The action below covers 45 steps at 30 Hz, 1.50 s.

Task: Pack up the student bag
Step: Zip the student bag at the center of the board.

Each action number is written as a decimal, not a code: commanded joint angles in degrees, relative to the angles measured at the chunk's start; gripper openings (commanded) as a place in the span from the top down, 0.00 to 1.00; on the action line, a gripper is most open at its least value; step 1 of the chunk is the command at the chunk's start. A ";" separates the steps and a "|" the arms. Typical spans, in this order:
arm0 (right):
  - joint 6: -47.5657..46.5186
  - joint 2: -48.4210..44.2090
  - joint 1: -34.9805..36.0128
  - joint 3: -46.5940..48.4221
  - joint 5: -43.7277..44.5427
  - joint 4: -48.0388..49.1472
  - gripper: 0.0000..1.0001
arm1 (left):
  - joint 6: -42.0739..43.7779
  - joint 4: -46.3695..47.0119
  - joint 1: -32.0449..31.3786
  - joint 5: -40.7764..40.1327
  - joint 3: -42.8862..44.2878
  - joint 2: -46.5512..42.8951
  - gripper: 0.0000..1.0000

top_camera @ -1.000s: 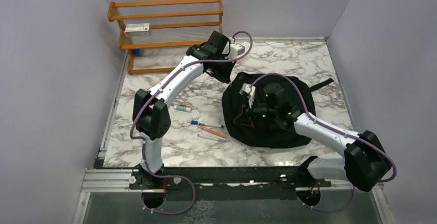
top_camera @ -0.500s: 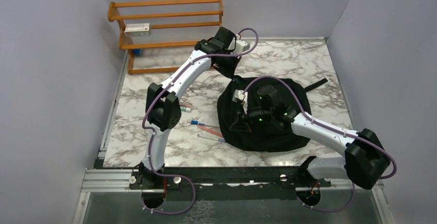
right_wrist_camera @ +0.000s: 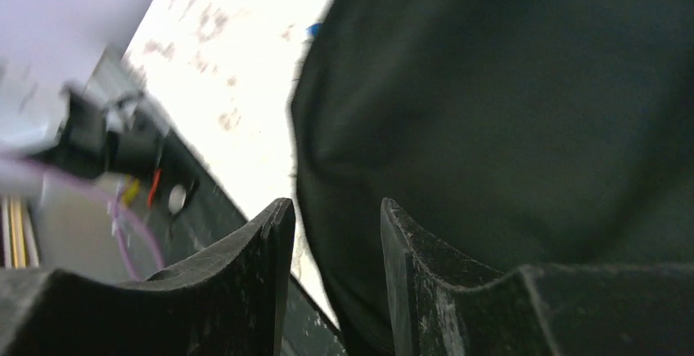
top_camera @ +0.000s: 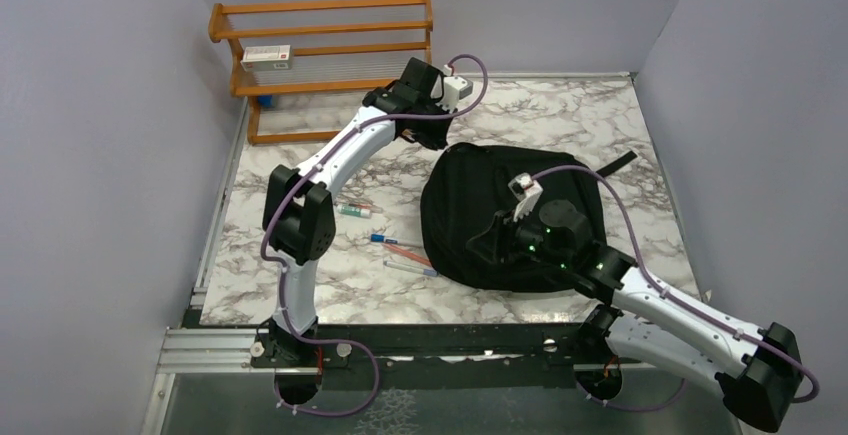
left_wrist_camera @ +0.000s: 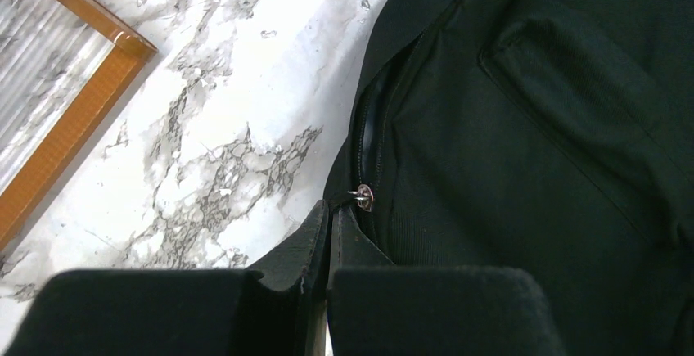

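- One bag, lying flat.
- Left gripper pinches its zip pull; right gripper is open, empty.
- At least four pens.
- One box on rack, label unreadable.

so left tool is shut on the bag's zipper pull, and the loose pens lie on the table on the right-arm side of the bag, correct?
One thing is off: the pens lie on the left-arm side of the student bag, as the top external view shows. The rest holds: the left tool is shut on the zipper pull.
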 commanded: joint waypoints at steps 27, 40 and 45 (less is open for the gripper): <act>11.65 20.67 -29.50 6.06 36.79 -4.86 0.53 | -1.94 6.72 -6.24 1.17 -20.47 -16.40 1.00; -5.33 31.87 -34.34 26.28 6.57 -6.71 0.50 | -6.44 14.04 -11.89 2.86 -25.80 -15.78 1.00; -9.06 21.51 -34.33 17.22 -9.61 -4.28 0.48 | -6.15 14.14 -10.90 3.54 -22.60 -12.93 1.00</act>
